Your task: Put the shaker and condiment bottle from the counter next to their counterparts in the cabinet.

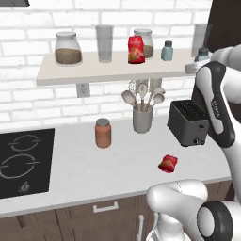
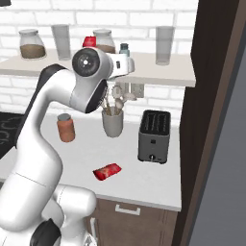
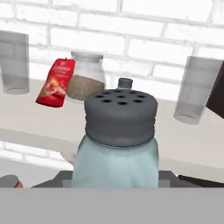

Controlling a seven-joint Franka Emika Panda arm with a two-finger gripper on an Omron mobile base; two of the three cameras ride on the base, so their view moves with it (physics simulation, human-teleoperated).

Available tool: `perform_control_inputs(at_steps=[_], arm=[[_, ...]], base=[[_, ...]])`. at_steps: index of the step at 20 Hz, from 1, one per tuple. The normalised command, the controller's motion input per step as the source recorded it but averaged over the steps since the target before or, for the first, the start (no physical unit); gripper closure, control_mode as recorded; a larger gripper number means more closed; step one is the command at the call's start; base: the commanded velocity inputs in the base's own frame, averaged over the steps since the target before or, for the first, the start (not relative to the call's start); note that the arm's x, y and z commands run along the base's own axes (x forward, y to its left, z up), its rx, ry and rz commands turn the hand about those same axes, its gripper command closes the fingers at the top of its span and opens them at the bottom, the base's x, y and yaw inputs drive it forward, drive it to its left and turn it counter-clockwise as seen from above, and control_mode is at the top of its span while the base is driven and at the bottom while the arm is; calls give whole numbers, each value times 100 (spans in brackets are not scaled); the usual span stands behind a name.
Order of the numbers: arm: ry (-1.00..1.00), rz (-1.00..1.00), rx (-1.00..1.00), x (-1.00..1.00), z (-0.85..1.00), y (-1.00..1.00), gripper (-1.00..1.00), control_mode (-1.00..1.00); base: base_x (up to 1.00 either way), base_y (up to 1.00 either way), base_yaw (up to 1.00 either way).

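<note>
The pale blue shaker point(image 3: 117, 131) with its grey holed cap looms close in the hand view, held up in front of the off-white shelf point(image 1: 94, 73). My gripper point(image 1: 201, 61) is shut on the shaker point(image 1: 203, 53) at the shelf's right end; the fingertips show on both sides of it. The counterpart shaker point(image 1: 167, 51) stands on the shelf, directly behind the held one in the hand view point(image 3: 125, 83). Left of it, the counterpart red bottle point(image 1: 136, 49) stands in front of a glass jar. The other red condiment bottle point(image 1: 168, 163) lies on its side on the counter, near the front edge.
A black toaster point(image 1: 188, 123), a utensil holder point(image 1: 142, 118) and an orange-brown jar point(image 1: 103, 133) stand on the counter, with a stove point(image 1: 23, 162) at the left. Jars point(image 1: 68, 48) and glasses point(image 1: 104, 43) stand along the shelf. A dark tall panel point(image 2: 216, 120) rises on the right.
</note>
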Motion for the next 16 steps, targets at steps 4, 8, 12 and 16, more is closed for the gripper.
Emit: perform_control_inputs(at_steps=[4, 8, 12, 16], arm=[[0, 0, 9, 38, 0, 0, 100, -100], [0, 0, 11, 38, 4, 0, 100, -100], [0, 0, 11, 43, 9, 0, 100, -100], [0, 0, 9, 38, 6, 0, 100, -100]], base=[[0, 0, 0], [0, 0, 0], [0, 0, 0], [0, 0, 0]])
